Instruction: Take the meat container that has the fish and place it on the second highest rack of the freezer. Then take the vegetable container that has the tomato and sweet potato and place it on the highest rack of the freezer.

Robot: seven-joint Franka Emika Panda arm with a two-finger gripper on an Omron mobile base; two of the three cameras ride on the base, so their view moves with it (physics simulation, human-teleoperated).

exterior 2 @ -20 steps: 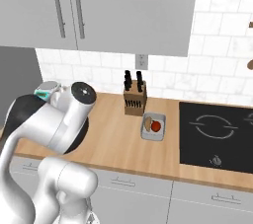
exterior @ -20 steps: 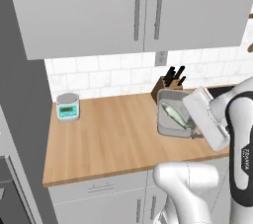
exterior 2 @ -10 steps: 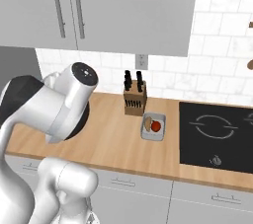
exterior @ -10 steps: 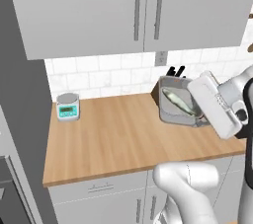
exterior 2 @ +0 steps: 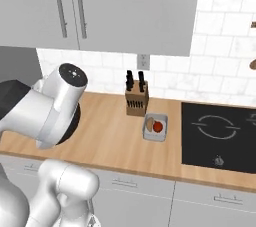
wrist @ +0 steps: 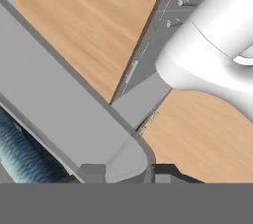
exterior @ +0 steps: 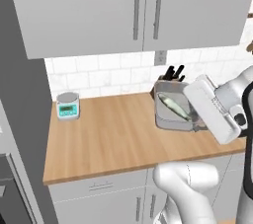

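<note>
claw (wrist: 128,171) clamped on the rim of a tilted grey rectangular tray (exterior: 174,111), long silvery-green fish (exterior: 174,107) lying inside beside its fingers.

Grey meat container (wrist: 64,114) rim sits between the fingers (wrist: 91,172), apparently clamped; fish (wrist: 22,151) inside, wooden worktop (wrist: 89,16) below.

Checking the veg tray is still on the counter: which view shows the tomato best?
The right base view: the tomato sits red and unblocked in its tray beside the sweet potato. I can't make it out in the other two views.
</note>
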